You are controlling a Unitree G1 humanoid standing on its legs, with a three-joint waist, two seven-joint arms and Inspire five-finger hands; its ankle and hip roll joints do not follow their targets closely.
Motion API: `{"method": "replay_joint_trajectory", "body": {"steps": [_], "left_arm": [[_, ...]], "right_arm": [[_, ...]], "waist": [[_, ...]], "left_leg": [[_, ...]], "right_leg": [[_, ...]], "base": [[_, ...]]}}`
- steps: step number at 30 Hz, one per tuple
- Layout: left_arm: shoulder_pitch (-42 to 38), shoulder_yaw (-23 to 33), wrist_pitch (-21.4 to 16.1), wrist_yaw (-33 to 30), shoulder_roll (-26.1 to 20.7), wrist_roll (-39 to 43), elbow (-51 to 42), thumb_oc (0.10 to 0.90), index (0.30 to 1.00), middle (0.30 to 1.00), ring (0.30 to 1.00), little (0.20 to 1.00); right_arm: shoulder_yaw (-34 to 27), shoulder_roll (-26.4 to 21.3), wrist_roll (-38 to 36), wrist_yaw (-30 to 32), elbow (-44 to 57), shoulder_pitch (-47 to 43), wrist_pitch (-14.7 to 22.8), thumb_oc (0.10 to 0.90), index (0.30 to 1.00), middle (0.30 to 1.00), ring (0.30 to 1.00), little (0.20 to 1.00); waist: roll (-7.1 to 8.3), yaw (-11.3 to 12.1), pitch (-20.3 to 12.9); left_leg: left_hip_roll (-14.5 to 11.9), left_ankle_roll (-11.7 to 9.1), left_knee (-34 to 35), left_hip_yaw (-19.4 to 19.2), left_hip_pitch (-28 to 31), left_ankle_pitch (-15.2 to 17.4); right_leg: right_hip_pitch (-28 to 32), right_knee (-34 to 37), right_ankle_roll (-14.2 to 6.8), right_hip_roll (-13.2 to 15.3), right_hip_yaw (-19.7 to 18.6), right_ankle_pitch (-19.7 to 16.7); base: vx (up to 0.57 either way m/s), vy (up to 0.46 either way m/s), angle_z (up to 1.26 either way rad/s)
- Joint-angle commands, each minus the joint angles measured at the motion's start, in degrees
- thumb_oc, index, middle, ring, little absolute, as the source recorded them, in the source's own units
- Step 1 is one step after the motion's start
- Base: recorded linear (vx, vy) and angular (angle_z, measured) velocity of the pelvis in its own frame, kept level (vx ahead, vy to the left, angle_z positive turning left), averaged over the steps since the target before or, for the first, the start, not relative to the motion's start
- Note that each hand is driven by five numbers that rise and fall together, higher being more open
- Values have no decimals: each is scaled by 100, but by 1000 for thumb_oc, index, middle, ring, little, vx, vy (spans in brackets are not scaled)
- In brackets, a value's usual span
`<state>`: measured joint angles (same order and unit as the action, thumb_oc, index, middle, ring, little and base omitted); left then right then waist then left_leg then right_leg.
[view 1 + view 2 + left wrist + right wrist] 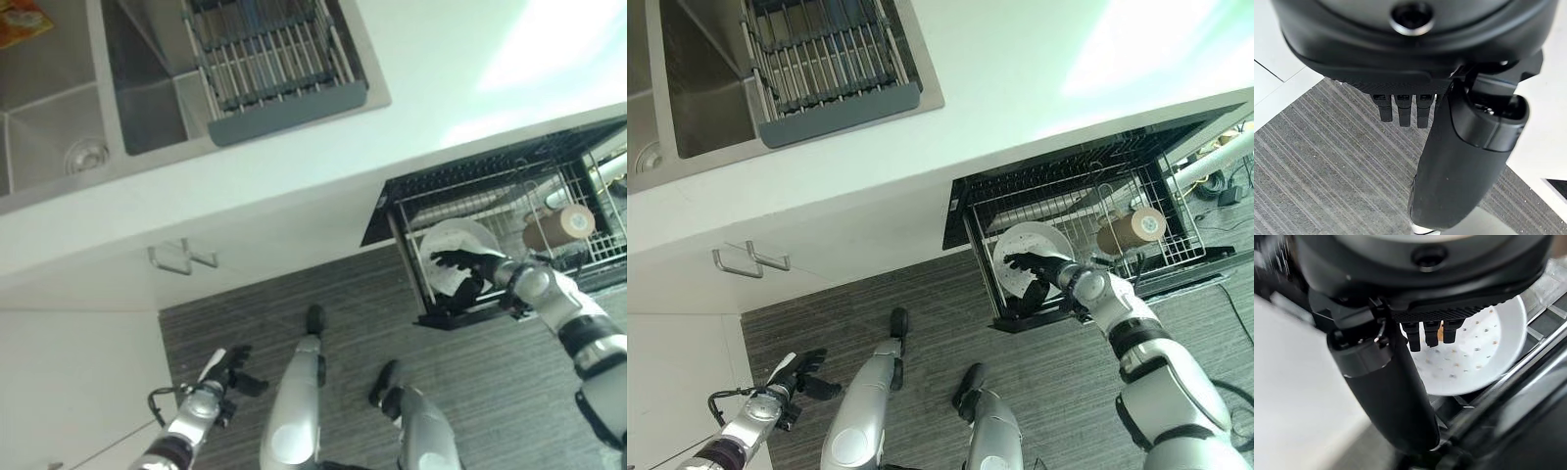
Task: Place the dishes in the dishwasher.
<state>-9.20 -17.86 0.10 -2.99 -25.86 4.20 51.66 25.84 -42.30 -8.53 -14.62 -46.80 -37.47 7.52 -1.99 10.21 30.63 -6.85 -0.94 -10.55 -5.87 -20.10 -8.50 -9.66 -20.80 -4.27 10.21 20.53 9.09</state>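
A white plate lies face up at the front left corner of the pulled-out black wire dishwasher rack. My right hand hovers above the plate's face, fingers stretched over it and thumb lower by the rack's front rail. In the right wrist view the plate, dotted with small specks, shows past the straight fingers and thumb. My left hand hangs low over the floor, relaxed and holding nothing, with its thumb over striped flooring.
A brown cylindrical cup stands upright further back in the rack. On the white counter a steel sink holds a grey dish drainer. A cabinet handle juts out under the counter edge.
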Motion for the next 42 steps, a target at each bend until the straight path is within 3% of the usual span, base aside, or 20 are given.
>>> {"method": "replay_joint_trajectory", "body": {"steps": [1,3,8,10,11,15,19,21,23,24,26,29,33,36,38,42], "left_arm": [[241,98,-120,-65,125,22,132,800,900,900,900,900],[288,180,-132,-145,321,-17,257,800,900,900,900,900],[432,216,-297,-297,638,81,631,800,900,900,900,900],[521,241,-464,-393,863,180,904,800,900,900,900,900],[541,256,-493,-407,913,203,957,800,900,900,900,900],[650,322,-619,-461,1064,376,1114,800,900,900,900,900],[921,574,-743,-437,1154,397,1106,800,900,900,900,900],[1078,777,-780,-380,1185,568,1148,800,900,900,900,900],[1070,883,-706,-273,1171,809,1213,800,900,900,900,900],[1039,943,-641,-207,1163,883,1304,800,900,900,900,900],[1046,940,-604,-201,1179,869,1378,800,900,900,900,900],[1039,916,-556,-203,1191,927,1386,800,900,900,900,900],[932,829,-488,-301,1195,1434,1327,800,900,900,900,900],[923,762,-520,-344,1278,1750,1217,800,900,900,900,900],[999,800,-650,-386,1312,1908,1070,800,900,900,900,900],[961,871,-731,-403,1208,2067,926,800,900,900,900,900]], "right_arm": [[-967,-233,-1500,1009,758,-299,615,800,900,900,900,900],[-1722,71,-1756,1552,1747,140,1041,800,900,900,900,900],[-2468,679,-2080,2725,3206,670,1868,800,900,900,900,900],[-2751,1105,-1646,3613,4206,1014,2632,800,900,900,900,900],[-2815,1173,-1478,3792,4406,1105,2806,800,900,900,900,900],[-3063,1268,-472,4785,4953,1493,3101,800,900,900,900,900],[-3846,1127,694,6470,5091,2437,3105,800,900,900,900,900],[-4579,1190,662,7648,4751,3045,3498,800,900,900,900,900],[-5101,1283,596,8134,4354,3411,3554,800,900,900,900,900],[-5566,1344,221,8283,3783,3665,3414,800,900,900,900,900],[-5901,1369,-159,8081,3031,3899,3233,800,900,900,900,900],[-6018,1397,-635,7586,1949,4139,3385,800,900,900,900,900],[-5492,1579,-1594,6335,163,4079,3289,800,900,900,900,900],[-4777,1464,-1380,5674,-158,3752,3014,800,900,900,900,900],[-4170,1369,-845,5509,-98,3501,2843,800,900,900,900,900],[-3681,1195,-541,5375,-118,3149,2780,800,900,900,900,900]], "waist": [[-101,-192,-155],[-122,-354,-225],[-187,-606,-357],[-223,-812,-469],[-226,-862,-495],[-235,-1024,-606],[-205,-1182,-666],[-153,-1345,-680],[-138,-1439,-703],[-157,-1521,-738],[-179,-1553,-766],[-220,-1562,-769],[-287,-1499,-615],[-416,-1344,-465],[-401,-1152,-328],[-367,-905,-154]], "left_leg": [[-345,-388,-664,377,243,1050],[-366,-391,-664,321,326,1088],[-403,-396,-664,238,511,1175],[-440,-412,-664,156,582,1199],[-449,-419,-664,133,612,1217],[-491,-430,-664,32,701,1275],[-551,-424,-664,-84,808,1329],[-599,-427,-664,-165,870,1391],[-630,-418,-664,-219,916,1427],[-661,-394,-664,-240,960,1446],[-651,-370,-664,-270,1109,1508],[-615,-329,-664,-237,1186,1449],[-526,-320,-664,-215,1213,1384],[-444,-317,-664,-139,1075,1305],[-318,-259,-664,-95,948,1240],[-165,-170,-664,-9,674,1133]], "right_leg": [[-28,361,-435,191,-308,-482],[24,361,-423,187,-396,-423],[142,361,-374,182,-517,-330],[165,361,-359,203,-597,-314],[180,361,-359,212,-616,-299],[233,361,-330,227,-674,-245],[296,361,-319,204,-733,-195],[333,361,-325,157,-772,-132],[377,361,-321,124,-780,-102],[437,361,-306,84,-784,-99],[581,260,-285,89,-783,6],[541,-118,-191,84,-804,145],[509,-544,-1,60,-862,432],[283,-943,93,114,-765,621],[29,-1456,156,218,-700,845],[-383,-2022,201,322,-648,1005]], "base": [[38,74,-12],[32,68,-17],[47,63,-17],[84,116,-18],[82,93,-22],[65,54,-12],[45,6,-8],[33,-30,-1],[25,-5,-1],[68,4,-8],[139,24,-9],[89,14,-12],[29,10,0],[-53,111,10],[-78,58,26],[-111,-14,28]]}}
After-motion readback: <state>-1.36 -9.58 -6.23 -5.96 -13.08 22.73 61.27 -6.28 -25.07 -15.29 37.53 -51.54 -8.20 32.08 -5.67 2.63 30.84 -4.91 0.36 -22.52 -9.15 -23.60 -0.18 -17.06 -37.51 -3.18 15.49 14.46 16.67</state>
